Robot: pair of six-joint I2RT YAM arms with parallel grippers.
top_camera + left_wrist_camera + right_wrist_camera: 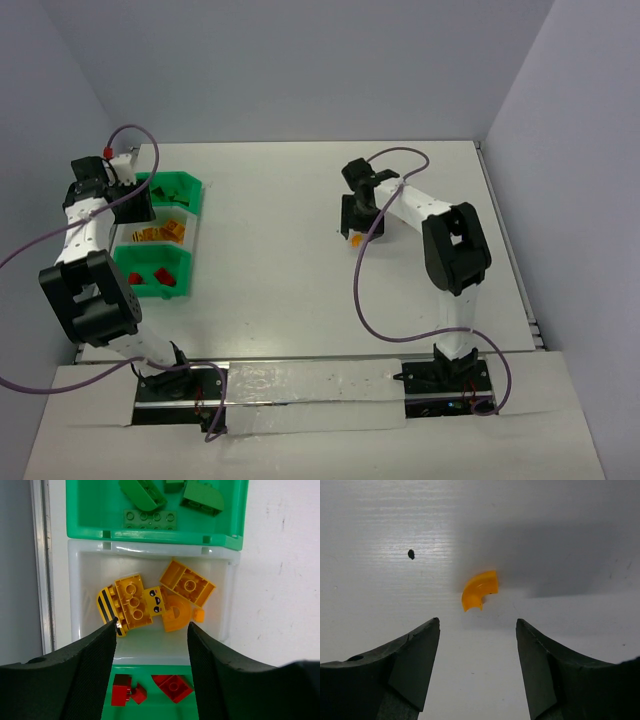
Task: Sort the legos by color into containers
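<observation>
The containers are three joined bins at the table's left. The far green bin (150, 541) holds green legos (150, 516). Orange-yellow legos (132, 602) lie in the whitish middle bin (150, 647), and red legos (172, 687) lie in the near green bin (150, 712). My left gripper (152, 625) hovers open over the whitish bin (195, 232), with nothing between its fingers. One small curved orange lego (479, 590) lies alone on the table (355, 240). My right gripper (477, 621) stands open just above and short of it, not touching it.
A small dark speck (411, 554) marks the white table to the left of the orange piece. The table's left edge and a metal rail (40, 565) run beside the bins. Grey walls close off the back and both sides.
</observation>
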